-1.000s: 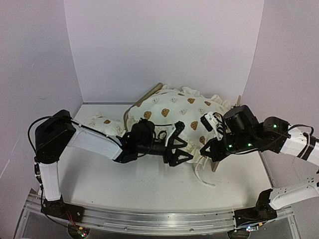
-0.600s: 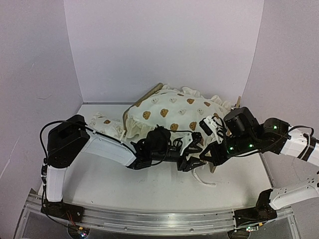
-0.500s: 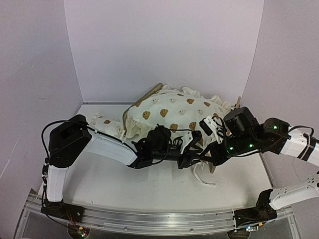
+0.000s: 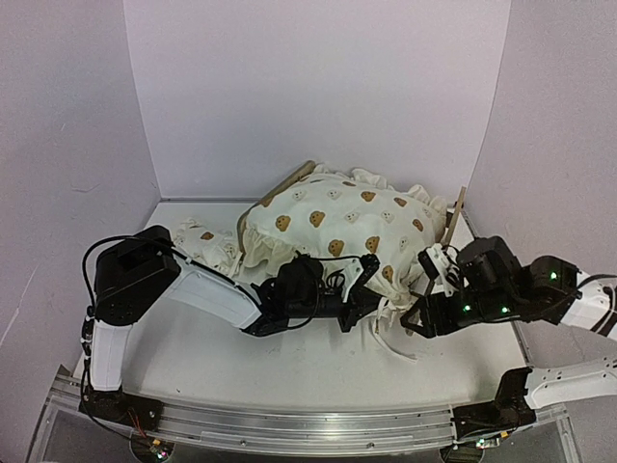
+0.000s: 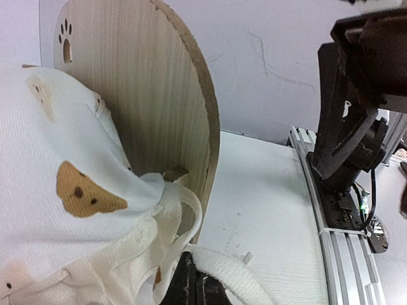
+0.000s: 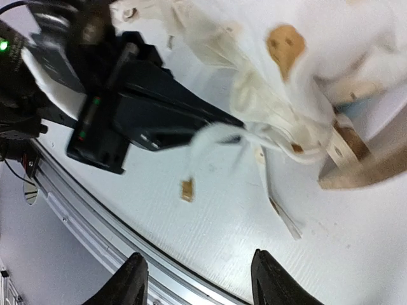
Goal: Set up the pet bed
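Observation:
The pet bed shows only as light wood: its edges rise at the right and back left of the cream bear-print cushion (image 4: 337, 212), which covers the rest. In the left wrist view the rounded headboard (image 5: 146, 95) with its paw-print cutout stands upright behind the cushion (image 5: 57, 159). My left gripper (image 4: 371, 292) is shut on a white cushion tie (image 5: 229, 273) at the cushion's front right corner. The right wrist view shows that tie (image 6: 213, 136) hanging from the left gripper's tip. My right gripper (image 4: 416, 323) hangs open over bare table, a little right of the tie, its fingertips (image 6: 130, 279) holding nothing.
A small bear-print pillow (image 4: 207, 241) lies left of the cushion, behind my left arm. A second tie (image 6: 280, 213) trails on the table by the bed's wooden corner (image 6: 365, 168). The aluminium rail (image 4: 289, 424) runs along the near edge. Walls close in on three sides.
My left gripper moved right to the cushion's corner and shut on a tie. My right gripper opened and drew back to the right. More of the headboard edge now shows.

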Action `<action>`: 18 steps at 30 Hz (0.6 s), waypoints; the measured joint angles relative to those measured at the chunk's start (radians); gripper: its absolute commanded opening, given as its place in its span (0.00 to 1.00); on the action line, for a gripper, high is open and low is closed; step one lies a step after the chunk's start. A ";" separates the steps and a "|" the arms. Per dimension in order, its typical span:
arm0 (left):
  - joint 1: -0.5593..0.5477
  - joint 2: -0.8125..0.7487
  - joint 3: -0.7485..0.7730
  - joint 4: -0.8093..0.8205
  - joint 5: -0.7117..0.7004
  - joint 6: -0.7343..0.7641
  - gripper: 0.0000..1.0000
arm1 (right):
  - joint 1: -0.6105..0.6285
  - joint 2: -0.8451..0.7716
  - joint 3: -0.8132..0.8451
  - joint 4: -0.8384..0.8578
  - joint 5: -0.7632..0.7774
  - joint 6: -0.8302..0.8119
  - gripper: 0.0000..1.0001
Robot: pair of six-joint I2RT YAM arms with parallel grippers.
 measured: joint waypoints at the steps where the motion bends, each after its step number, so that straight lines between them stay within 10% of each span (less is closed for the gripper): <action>1: 0.000 0.000 -0.008 0.006 -0.007 -0.013 0.00 | 0.000 -0.027 -0.037 -0.013 0.012 0.015 0.61; 6: 0.002 0.000 -0.035 0.026 -0.039 -0.058 0.00 | 0.000 0.000 -0.206 0.067 0.069 0.032 0.62; 18: 0.023 -0.004 -0.036 0.044 -0.061 -0.154 0.00 | 0.141 0.320 -0.506 0.887 0.471 -0.046 0.65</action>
